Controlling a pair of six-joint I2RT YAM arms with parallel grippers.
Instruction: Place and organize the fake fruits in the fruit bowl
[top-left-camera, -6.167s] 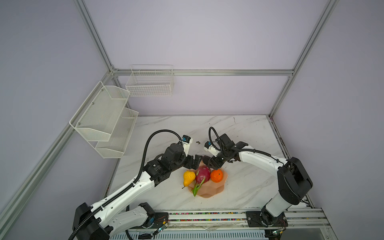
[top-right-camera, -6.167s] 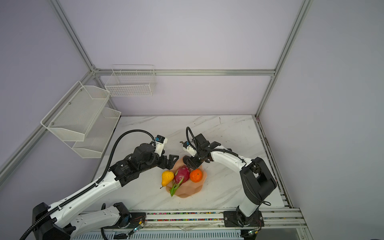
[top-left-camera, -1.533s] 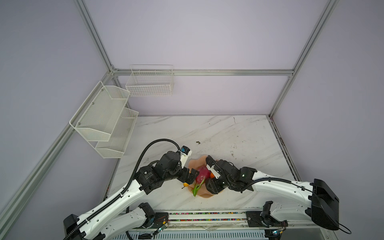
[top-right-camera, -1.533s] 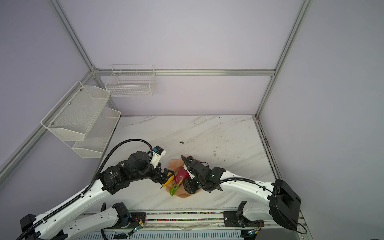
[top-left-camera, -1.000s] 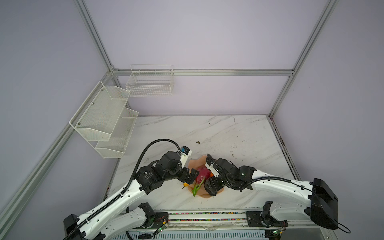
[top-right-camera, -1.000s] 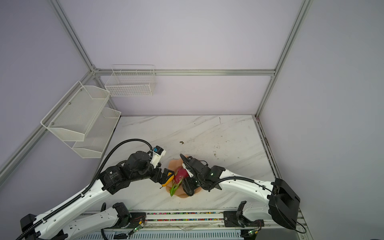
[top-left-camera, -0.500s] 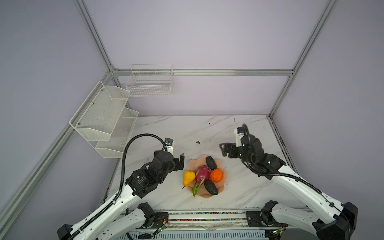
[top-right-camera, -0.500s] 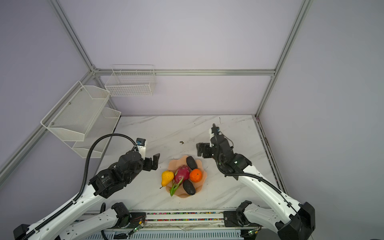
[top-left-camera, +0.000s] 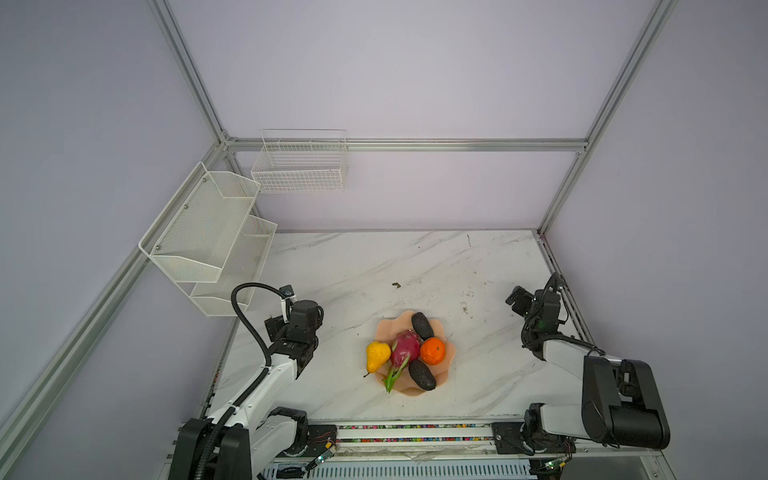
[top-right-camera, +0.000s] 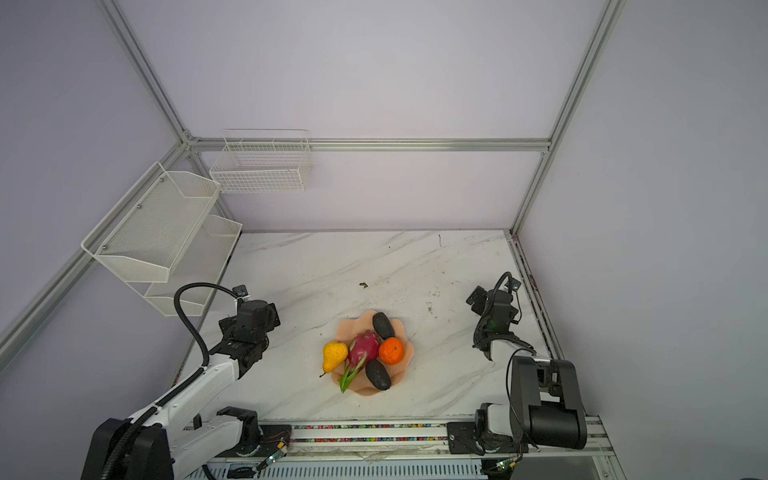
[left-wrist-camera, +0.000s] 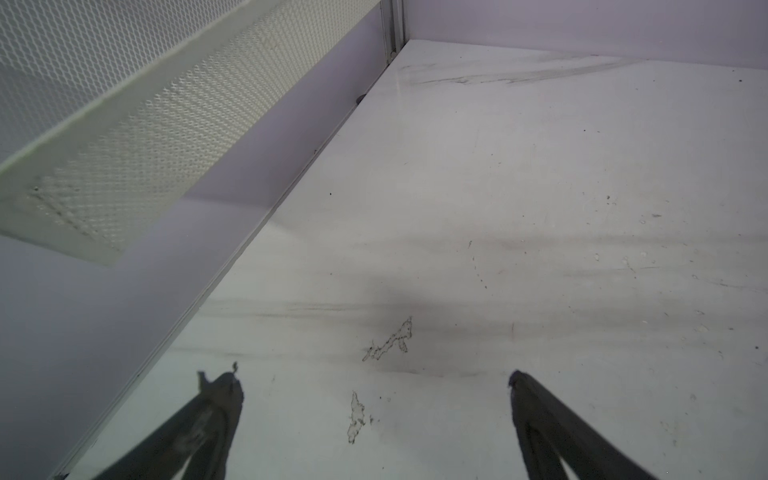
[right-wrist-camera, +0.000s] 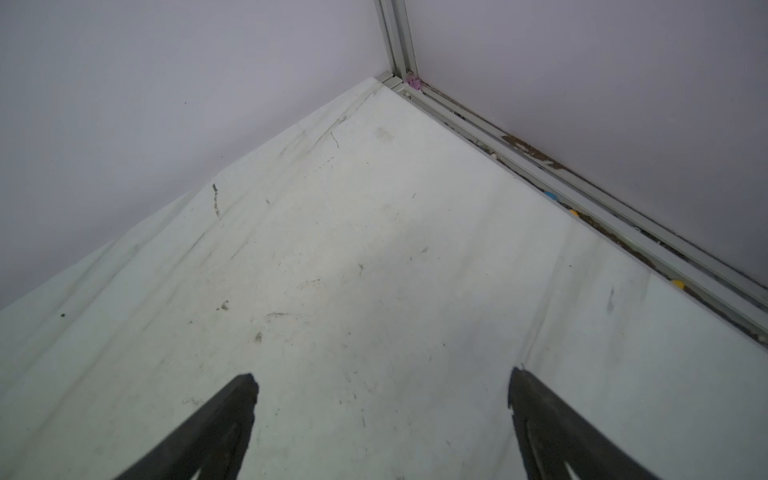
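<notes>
Saw a scuffed white surface (top-left-camera: 374, 266) inside pale purple walls (top-left-camera: 415, 83), white mesh baskets (top-left-camera: 208, 232) hung up at the left, the pink fruit bowl (top-left-camera: 387, 328) near the front middle holding dragon fruit (top-left-camera: 405, 347), orange (top-left-camera: 432, 350), pear (top-left-camera: 377, 353) and two avocados (top-left-camera: 422, 325) (top-left-camera: 422, 374), and the left claw (left-wrist-camera: 374, 382) and right claw (right-wrist-camera: 382, 382) spread wide, holding nothing, off at the sides.

Left arm (top-left-camera: 272, 376) and right arm (top-left-camera: 561, 353) are showing white links and black joints. A black ribbed cable (top-left-camera: 254, 285) is looping off the left arm.
</notes>
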